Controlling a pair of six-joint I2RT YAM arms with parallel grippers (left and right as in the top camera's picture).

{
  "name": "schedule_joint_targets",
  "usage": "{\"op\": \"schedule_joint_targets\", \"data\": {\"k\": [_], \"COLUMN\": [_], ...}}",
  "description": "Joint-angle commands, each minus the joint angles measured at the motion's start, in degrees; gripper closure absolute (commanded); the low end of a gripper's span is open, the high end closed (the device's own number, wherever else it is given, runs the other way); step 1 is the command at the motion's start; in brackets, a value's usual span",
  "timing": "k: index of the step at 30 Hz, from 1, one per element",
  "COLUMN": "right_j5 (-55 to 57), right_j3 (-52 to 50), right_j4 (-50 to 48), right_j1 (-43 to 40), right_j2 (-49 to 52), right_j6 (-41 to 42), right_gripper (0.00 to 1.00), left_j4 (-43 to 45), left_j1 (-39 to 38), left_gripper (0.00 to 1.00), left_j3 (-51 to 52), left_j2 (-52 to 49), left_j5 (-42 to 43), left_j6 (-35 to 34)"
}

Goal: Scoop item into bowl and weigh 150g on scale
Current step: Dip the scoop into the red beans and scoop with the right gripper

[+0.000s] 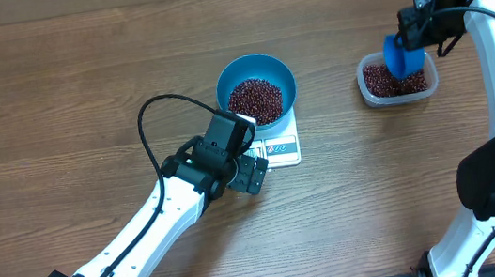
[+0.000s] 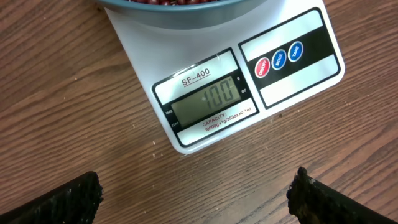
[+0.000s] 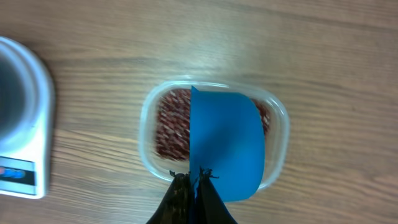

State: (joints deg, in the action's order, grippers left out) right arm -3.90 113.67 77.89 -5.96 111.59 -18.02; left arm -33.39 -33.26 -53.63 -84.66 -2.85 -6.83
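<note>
Weighing looks partly done: the bowl (image 1: 277, 67) sits on the scale (image 1: 282, 146) holding beans (image 1: 255, 100), and the display (image 2: 208, 102) seems to read 100, short of target. To the right of the scale, the right gripper (image 3: 194, 180) clamps the scoop (image 3: 227, 143) over the tub (image 3: 277, 112). The left gripper (image 2: 196, 186) hovers spread wide and empty beside the scale's display edge.

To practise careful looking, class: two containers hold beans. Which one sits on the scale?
The round blue bowl rests on the white scale; the clear plastic tub stands apart, directly on the wooden table.
</note>
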Motion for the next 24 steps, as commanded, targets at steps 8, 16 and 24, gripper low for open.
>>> {"op": "schedule_joint_targets", "data": {"k": [8, 16, 24], "right_j5": [7.5, -1.6, -15.6], "right_j3": [-10.2, -17.5, -19.6], "right_j4": [-7.7, -14.0, -14.0], "right_j1": [0.2, 0.2, 0.2], "right_j2": [-0.9, -0.9, -0.9], "right_j6": [-0.4, -0.4, 0.1], "right_gripper": [0.96, 0.96, 0.96], "left_j4": [0.1, 0.1, 0.1], "left_j1": [0.2, 0.2, 0.2], "left_gripper": [0.00, 0.00, 0.00], "left_j3": [0.1, 0.1, 0.1], "left_j2": [0.0, 0.0, 0.0], "left_j5": [-0.8, -0.8, -0.8], "left_j6": [1.1, 1.1, 1.1]}}
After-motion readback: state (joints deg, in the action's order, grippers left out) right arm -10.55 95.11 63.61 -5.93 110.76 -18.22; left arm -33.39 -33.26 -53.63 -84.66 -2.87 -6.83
